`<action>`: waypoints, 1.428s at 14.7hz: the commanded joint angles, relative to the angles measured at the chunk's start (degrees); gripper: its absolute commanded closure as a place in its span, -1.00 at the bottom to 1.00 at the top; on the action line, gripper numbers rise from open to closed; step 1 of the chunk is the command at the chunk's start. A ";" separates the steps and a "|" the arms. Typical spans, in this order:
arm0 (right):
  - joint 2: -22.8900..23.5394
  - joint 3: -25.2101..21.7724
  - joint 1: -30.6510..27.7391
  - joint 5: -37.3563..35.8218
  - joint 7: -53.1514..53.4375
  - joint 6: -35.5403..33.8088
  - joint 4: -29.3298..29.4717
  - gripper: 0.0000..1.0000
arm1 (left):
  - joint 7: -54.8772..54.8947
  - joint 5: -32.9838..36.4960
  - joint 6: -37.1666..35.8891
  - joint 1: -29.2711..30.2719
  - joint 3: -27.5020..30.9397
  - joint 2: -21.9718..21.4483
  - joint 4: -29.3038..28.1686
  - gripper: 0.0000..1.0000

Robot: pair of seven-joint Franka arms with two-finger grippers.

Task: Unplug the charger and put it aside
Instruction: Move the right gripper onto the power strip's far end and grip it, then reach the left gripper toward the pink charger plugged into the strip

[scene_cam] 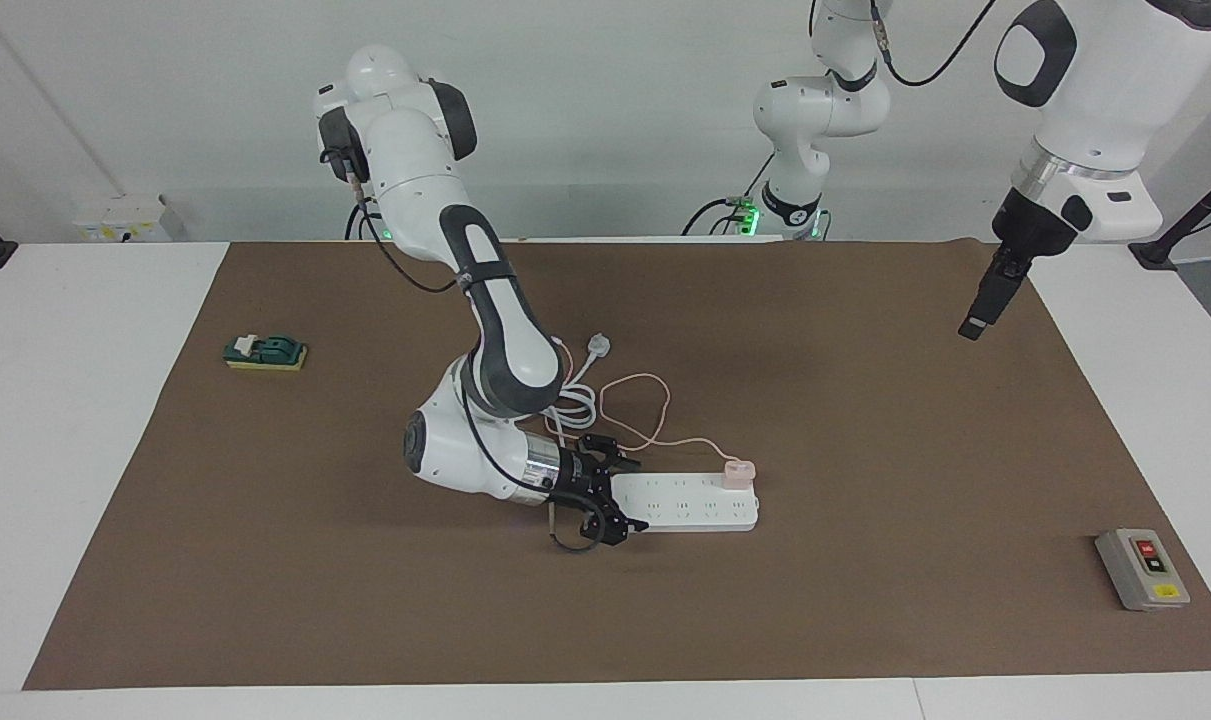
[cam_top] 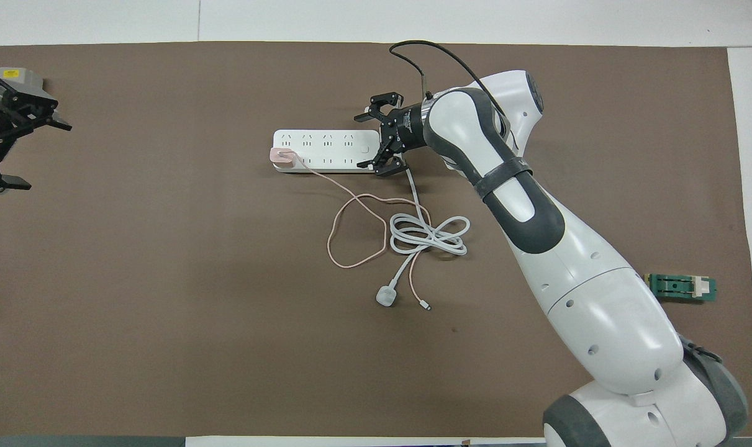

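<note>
Here one charger (scene_cam: 739, 471) sits plugged into one strip (scene_cam: 687, 502).

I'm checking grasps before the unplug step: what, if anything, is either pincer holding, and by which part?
The right pincer is open around the power strip's end, not clamped. The charger remains plugged in, unheld. The left pincer waits raised, holding nothing.

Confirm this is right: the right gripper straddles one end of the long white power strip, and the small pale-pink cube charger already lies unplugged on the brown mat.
Not right. The small pale-pink cube charger is still plugged into the long white power strip, as the facing view shows. The right gripper does straddle the strip's other end.
</note>
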 commanded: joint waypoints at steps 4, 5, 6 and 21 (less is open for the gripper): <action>2.13 0.38 0.48 0.91 -2.60 1.18 2.25 -1.00 | -20.26 -0.32 1.24 -3.25 -0.47 -2.33 -3.98 -1.00; 2.48 0.38 0.48 0.82 -2.69 1.36 2.25 -1.00 | -24.47 -0.32 2.21 -4.82 -0.47 -2.24 -4.68 -1.00; 2.74 0.38 0.48 0.82 -3.04 1.36 2.34 -1.00 | -29.04 -0.32 3.26 -6.75 -0.38 -2.24 -5.90 -1.00; 3.98 0.38 0.48 0.65 -5.15 0.22 1.72 -1.00 | -44.63 -0.06 18.39 -16.79 -0.38 12.26 -7.41 -0.93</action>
